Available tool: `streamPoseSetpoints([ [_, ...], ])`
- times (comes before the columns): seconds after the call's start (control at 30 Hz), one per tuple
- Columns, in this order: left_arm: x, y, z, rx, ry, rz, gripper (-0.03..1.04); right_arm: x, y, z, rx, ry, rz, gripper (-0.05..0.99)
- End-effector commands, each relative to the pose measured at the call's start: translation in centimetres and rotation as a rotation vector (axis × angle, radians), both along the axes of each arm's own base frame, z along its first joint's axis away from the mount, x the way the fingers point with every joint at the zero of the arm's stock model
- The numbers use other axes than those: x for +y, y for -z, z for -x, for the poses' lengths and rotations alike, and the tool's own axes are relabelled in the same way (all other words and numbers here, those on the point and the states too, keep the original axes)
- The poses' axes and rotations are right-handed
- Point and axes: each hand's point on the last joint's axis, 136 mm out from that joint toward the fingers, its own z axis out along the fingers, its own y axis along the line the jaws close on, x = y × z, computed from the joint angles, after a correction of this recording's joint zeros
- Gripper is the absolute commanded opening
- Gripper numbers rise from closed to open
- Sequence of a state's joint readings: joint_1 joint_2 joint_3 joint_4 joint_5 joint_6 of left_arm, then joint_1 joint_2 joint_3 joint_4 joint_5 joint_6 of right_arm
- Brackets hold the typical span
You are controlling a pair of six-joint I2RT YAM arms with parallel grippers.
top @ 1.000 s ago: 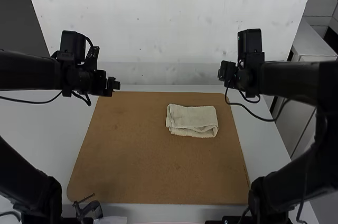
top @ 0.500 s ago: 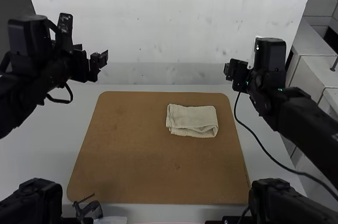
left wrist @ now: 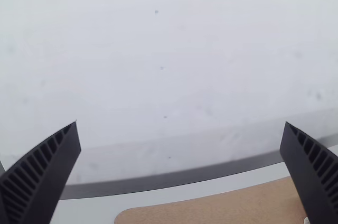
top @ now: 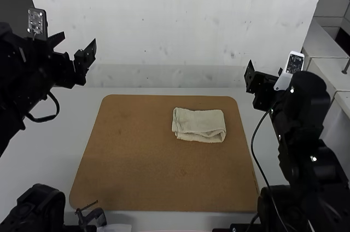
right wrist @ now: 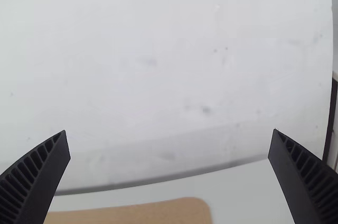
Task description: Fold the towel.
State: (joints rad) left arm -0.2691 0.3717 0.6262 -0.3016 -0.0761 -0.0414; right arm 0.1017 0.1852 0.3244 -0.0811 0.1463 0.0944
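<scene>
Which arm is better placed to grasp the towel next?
Probably the right. The towel lies on the right half of the board, nearer the right gripper, which is open; the left gripper, also open, hangs farther off.

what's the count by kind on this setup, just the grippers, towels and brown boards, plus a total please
Grippers: 2, left gripper and right gripper
Towels: 1, cream towel
Boards: 1, brown board
Total: 4

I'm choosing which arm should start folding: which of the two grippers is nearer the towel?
The right gripper. In the high view the towel lies on the board's right half, toward that gripper; the left gripper is farther off.
</scene>
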Motion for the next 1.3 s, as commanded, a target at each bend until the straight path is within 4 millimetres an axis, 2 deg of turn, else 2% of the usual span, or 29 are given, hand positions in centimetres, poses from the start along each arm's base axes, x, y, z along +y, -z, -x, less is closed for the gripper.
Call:
streamPoseSetpoints([
  [0.0, 1.2, -1.3, 0.6, -0.044, -0.055, 0.004, 0.97, -1.4, -0.5, 0.6, -0.037, 0.063, 0.021, 0.96],
  [0.1, 2.0, -1.8, 1.1, -0.066, -0.083, 0.011, 0.97, -2.3, -0.7, 1.1, -0.055, 0.101, 0.028, 0.96],
  [0.5, 5.9, 0.3, 2.3, -0.059, -0.247, 0.046, 0.97, -2.5, -0.6, 1.8, -0.103, 0.110, 0.052, 0.96],
  [0.67, 6.8, 2.6, 2.2, -0.037, -0.289, 0.057, 0.97, -2.4, -0.4, 1.9, -0.104, 0.106, 0.058, 0.96],
  [0.83, 6.2, 4.7, 2.2, -0.060, -0.258, 0.047, 0.97, -2.3, 0.7, 1.5, -0.082, 0.101, 0.064, 0.96],
  [0.97, 6.3, 7.6, 1.4, -0.054, -0.258, -0.037, 0.97, -2.3, 1.4, 1.2, -0.078, 0.099, 0.066, 0.96],
  [1.27, 5.0, 14.0, -0.1, 0.055, -0.177, -0.084, 0.97, -2.1, 3.2, 0.8, -0.034, 0.088, 0.067, 0.96],
])
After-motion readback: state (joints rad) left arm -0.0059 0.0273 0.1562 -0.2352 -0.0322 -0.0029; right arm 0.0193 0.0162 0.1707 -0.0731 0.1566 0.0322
